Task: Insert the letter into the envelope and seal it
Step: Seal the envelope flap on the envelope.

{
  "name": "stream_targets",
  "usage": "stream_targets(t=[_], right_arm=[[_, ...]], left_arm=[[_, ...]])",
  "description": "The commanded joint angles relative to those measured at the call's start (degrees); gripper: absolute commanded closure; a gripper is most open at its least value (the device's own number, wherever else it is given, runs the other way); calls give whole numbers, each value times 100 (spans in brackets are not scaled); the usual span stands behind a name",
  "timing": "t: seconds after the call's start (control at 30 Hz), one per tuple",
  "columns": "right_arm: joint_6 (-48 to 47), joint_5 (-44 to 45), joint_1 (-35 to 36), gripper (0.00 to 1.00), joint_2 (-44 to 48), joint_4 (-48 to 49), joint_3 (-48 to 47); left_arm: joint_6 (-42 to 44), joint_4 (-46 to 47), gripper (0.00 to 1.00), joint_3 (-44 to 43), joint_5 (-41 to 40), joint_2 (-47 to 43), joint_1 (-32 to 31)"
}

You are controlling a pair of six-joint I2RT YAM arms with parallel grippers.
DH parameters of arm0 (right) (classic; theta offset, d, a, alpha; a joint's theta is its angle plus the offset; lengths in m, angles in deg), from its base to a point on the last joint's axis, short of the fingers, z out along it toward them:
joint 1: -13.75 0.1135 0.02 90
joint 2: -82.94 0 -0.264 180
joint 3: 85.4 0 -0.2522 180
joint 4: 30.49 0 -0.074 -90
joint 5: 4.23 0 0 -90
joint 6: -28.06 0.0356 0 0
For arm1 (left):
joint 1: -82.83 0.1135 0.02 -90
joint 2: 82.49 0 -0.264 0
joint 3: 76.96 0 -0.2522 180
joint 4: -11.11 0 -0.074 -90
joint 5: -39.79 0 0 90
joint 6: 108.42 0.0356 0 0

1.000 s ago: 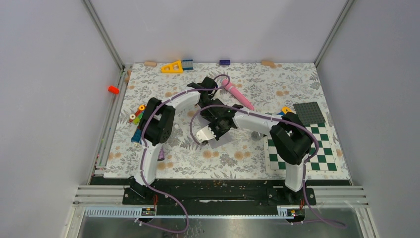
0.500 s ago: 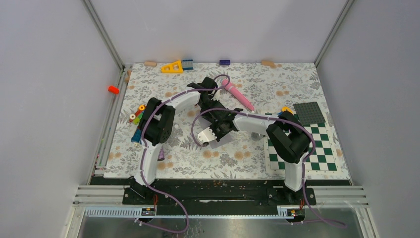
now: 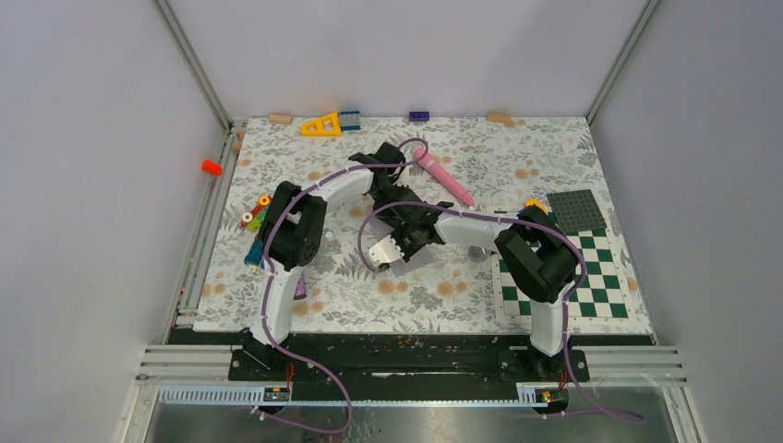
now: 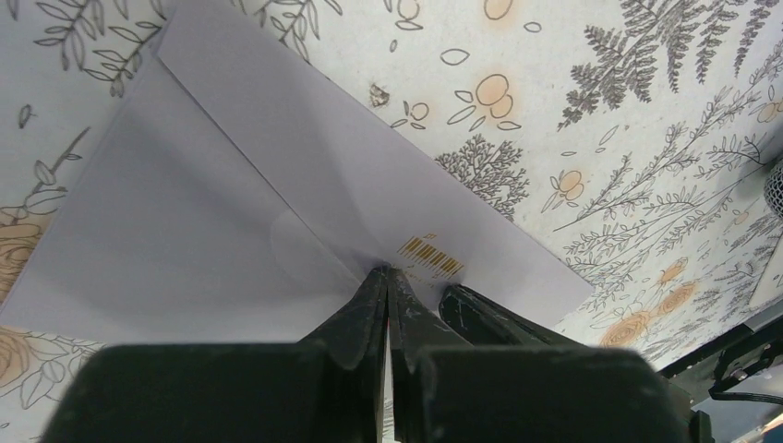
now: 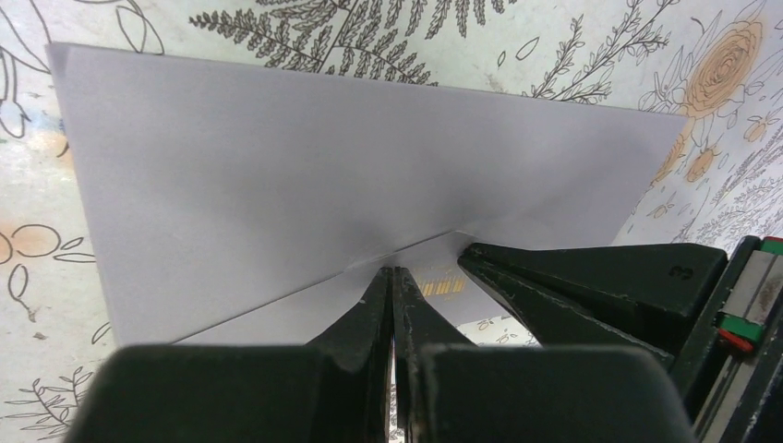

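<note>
The pale grey-lavender envelope point(image 4: 185, 212) lies flat on the floral table, its pointed flap folded down over the body. A gold barcode point(image 4: 431, 256) is printed near the flap's tip. My left gripper point(image 4: 388, 270) is shut, nothing between its fingers, and its tips press on the paper beside the barcode. My right gripper point(image 5: 392, 270) is shut too and touches the envelope point(image 5: 323, 157) at the same spot, from the opposite side. From above, both grippers point(image 3: 403, 226) meet mid-table and cover most of the envelope point(image 3: 420, 261). The letter is hidden.
A green-and-white checkerboard mat point(image 3: 596, 277) and a grey studded plate point(image 3: 577, 208) lie at the right. A pink pen-like object point(image 3: 443, 177) lies behind the grippers. Coloured toys point(image 3: 254, 220) sit at the left edge, and small blocks point(image 3: 320, 125) line the back wall.
The right arm's elbow has shifted a little to the left but its gripper has hardly moved. The left arm has stayed put, and both grippers remain shut on the envelope's face.
</note>
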Motion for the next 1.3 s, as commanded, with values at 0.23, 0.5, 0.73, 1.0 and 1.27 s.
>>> stream_targets(t=[0.23, 0.5, 0.73, 1.0, 1.27], right_arm=[[-144, -133, -68, 100, -134, -234, 175], [-127, -181, -69, 100, -168, -235, 140], [-87, -224, -81, 100, -168, -271, 92], [-90, -241, -89, 100, -200, -324, 23], [-89, -249, -81, 100, -229, -322, 17]], left_arm=[[87, -316, 100, -996, -123, 355, 224], [174, -471, 100, -1326, -176, 538, 255], [338, -515, 100, -917, -164, 432, 224], [519, -515, 100, -523, -127, 256, 208], [678, -550, 100, -463, 97, 239, 100]])
